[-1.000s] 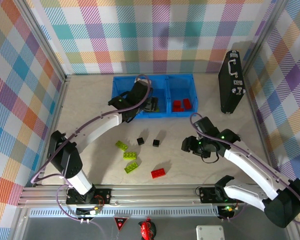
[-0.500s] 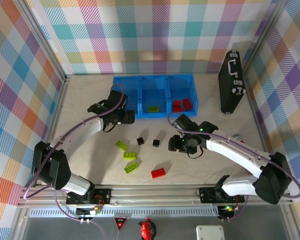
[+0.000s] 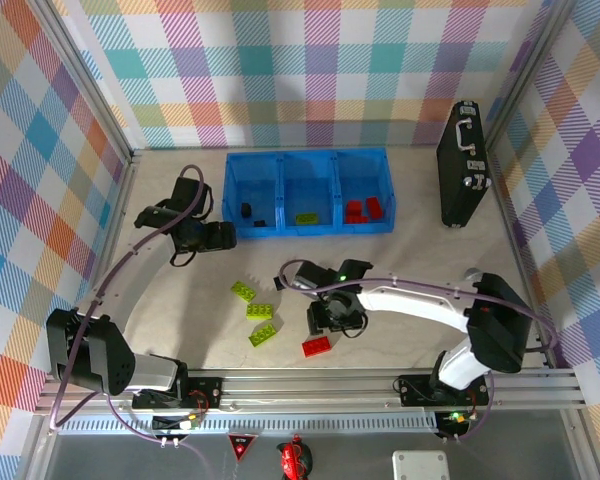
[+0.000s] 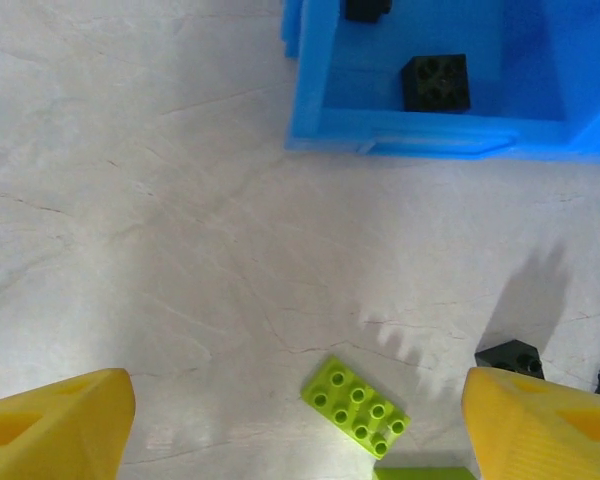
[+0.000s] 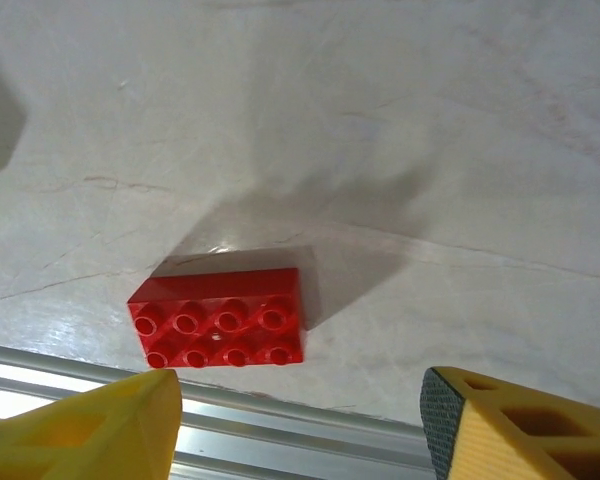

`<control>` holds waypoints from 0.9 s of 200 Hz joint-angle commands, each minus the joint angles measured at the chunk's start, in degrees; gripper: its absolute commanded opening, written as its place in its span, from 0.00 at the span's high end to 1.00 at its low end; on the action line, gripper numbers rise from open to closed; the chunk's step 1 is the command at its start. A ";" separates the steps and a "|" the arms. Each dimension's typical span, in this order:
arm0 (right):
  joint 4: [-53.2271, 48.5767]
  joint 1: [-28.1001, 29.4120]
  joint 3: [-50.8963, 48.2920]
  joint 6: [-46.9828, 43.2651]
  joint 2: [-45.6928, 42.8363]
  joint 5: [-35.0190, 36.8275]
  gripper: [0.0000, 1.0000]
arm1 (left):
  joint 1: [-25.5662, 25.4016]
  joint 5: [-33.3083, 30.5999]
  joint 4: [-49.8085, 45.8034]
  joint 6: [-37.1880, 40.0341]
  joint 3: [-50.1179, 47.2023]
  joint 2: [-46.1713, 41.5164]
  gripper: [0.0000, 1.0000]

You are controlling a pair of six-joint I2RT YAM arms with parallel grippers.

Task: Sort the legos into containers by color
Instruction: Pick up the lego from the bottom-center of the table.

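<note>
Beige cracked-marble tabletop (image 3: pixel 420 250), plaid walls (image 3: pixel 310 70); left end effector (image 4: pixel 298 428) wide, empty; right end effector (image 5: pixel 300 428) wide, empty.

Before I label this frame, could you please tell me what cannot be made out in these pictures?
Top view: the loose black cubes sit mostly under the right arm.
Left wrist view: the bottom edge cuts off a second green brick; the top edge cuts off one black cube in the tray.
Top view: the red bricks in the tray are too small to count.
</note>
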 commanded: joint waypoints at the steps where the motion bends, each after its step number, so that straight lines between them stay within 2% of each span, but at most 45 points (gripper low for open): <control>1: -2.01 2.23 3.01 1.97 3.58 -0.35 0.32 | 1.81 1.00 0.94 3.03 -1.95 -1.98 0.13; 25: -2.38 3.73 5.10 2.12 7.27 -0.98 0.29 | 2.85 3.13 2.23 2.49 -3.74 -1.78 0.14; 75: -0.59 4.98 5.20 2.41 10.93 -3.66 0.24 | 3.26 2.24 2.42 3.03 -4.27 -1.86 0.13; 107: 0.59 5.38 4.75 2.55 12.46 -4.77 0.24 | 3.26 3.53 2.86 2.59 -4.92 -2.10 0.12; 180: 3.26 5.80 3.13 3.44 13.68 -6.51 0.26 | 3.26 2.07 2.86 2.94 -5.15 -2.45 0.11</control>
